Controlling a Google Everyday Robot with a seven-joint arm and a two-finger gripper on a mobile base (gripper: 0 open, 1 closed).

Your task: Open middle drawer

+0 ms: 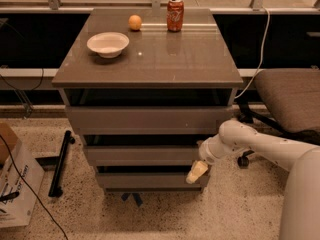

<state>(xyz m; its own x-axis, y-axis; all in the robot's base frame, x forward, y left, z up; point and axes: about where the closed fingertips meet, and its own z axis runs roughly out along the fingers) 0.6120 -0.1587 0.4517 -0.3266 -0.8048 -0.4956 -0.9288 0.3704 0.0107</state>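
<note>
The middle drawer [142,155] is a flat grey-taupe front of mid width, set between a wider top drawer front [147,120] and a narrower bottom one [150,180]. It sits nearly flush, with a dark gap above it. My gripper [197,171] hangs from the white arm [250,144] that reaches in from the right. It sits at the cabinet's right front corner, just below the right end of the middle drawer and over the top right of the bottom drawer.
On the cabinet top [150,59] stand a white bowl [108,44], an orange [135,22] and a red soda can [175,7]. An office chair [292,99] stands at the right. A cardboard box [12,184] and a black bar [60,161] lie on the floor at the left.
</note>
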